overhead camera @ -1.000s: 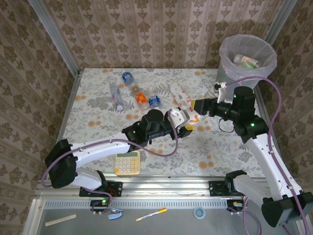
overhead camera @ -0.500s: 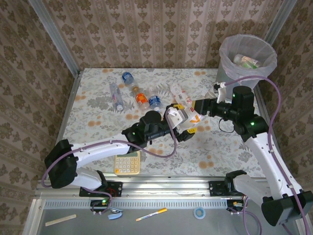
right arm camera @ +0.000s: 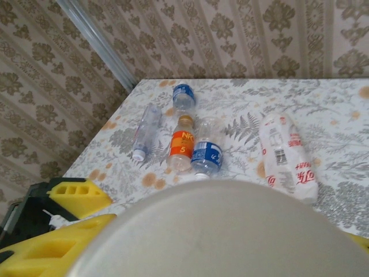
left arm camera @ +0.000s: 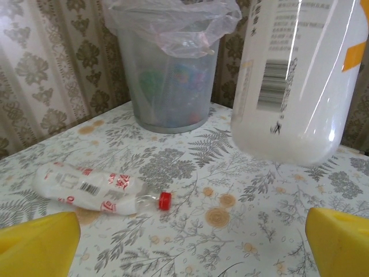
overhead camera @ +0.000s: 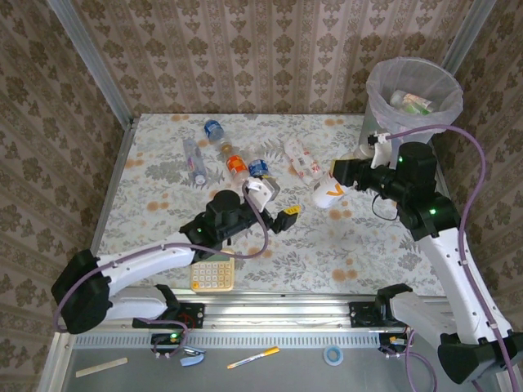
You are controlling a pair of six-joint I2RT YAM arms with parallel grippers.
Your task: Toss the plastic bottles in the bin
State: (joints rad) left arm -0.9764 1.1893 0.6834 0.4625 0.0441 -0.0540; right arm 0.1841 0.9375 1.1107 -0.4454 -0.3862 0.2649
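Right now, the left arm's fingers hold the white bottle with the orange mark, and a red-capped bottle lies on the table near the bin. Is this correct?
No: the right arm's fingers hold the white bottle, as the top external view shows; the left fingers are open and empty. The red-capped bottle does lie on the table near the bin.
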